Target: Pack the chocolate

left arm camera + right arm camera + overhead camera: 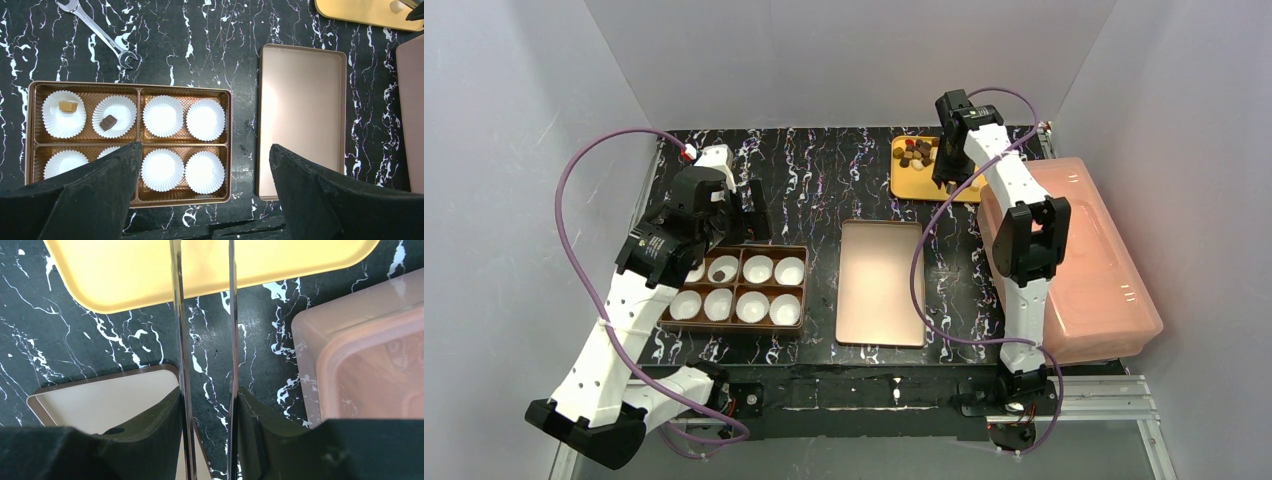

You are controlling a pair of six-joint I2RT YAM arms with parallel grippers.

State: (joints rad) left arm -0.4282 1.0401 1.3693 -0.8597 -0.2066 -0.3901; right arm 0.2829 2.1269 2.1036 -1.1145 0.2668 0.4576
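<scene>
Most of the chocolate point(916, 152) is piled on the yellow tray point(921, 186) at the far side. In the brown box point(130, 86), a tan piece point(68, 106) and a dark piece point(108, 122) sit in paper cups point(162, 116). Above that box the left gripper point(205, 147) hangs wide open. At the tray's near edge the right gripper point(206, 405) is pinching thin metal tongs point(177, 300), blades apart.

Chocolate point(916, 152) is brown and tan, tray point(914, 188) yellow, table point(824, 180) white-veined black.
</scene>
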